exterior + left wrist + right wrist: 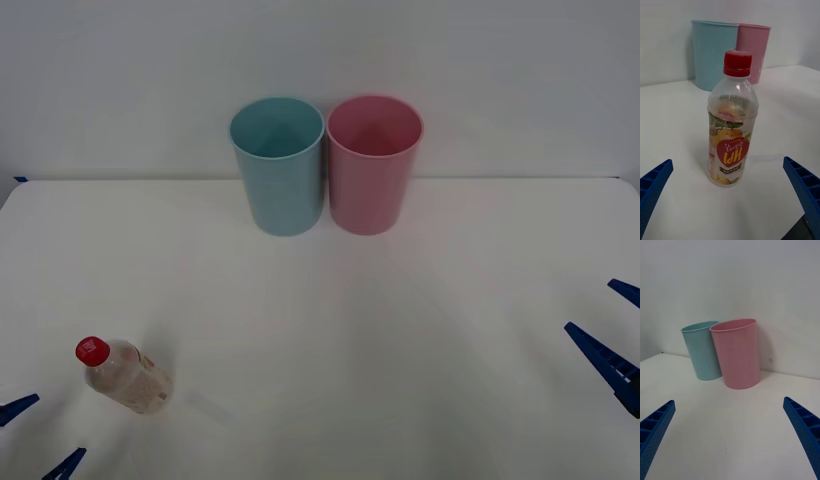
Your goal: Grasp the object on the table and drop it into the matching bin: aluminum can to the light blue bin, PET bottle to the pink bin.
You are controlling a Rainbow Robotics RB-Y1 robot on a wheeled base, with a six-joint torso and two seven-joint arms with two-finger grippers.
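Observation:
The PET bottle, clear with a red cap and a printed label, stands upright near the front left of the white table. My left gripper is open just in front of it, a little to its left and not touching. In the left wrist view the bottle stands between and beyond my open left gripper. The pink bin and the light blue bin stand side by side at the back. My right gripper is open at the right edge, facing the pink bin.
A plain white wall rises just behind the two bins. The light blue bin touches the pink one on its left. Bare tabletop lies between the bottle and the bins. The table's back corners show at the far left and far right.

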